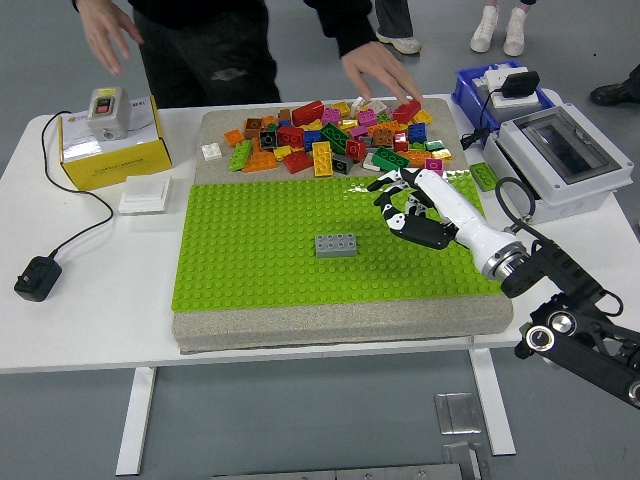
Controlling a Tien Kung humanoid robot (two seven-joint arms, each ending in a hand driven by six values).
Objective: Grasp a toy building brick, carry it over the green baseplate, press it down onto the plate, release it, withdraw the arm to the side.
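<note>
On the white surface (90,300), the green baseplate (250,260) is carrying the grey brick (336,244) near its centre, so placing looks done. At three o'clock, the right hand (415,208) is hovering, fingers (388,184) partly curled, empty; withdrawal remains.
</note>
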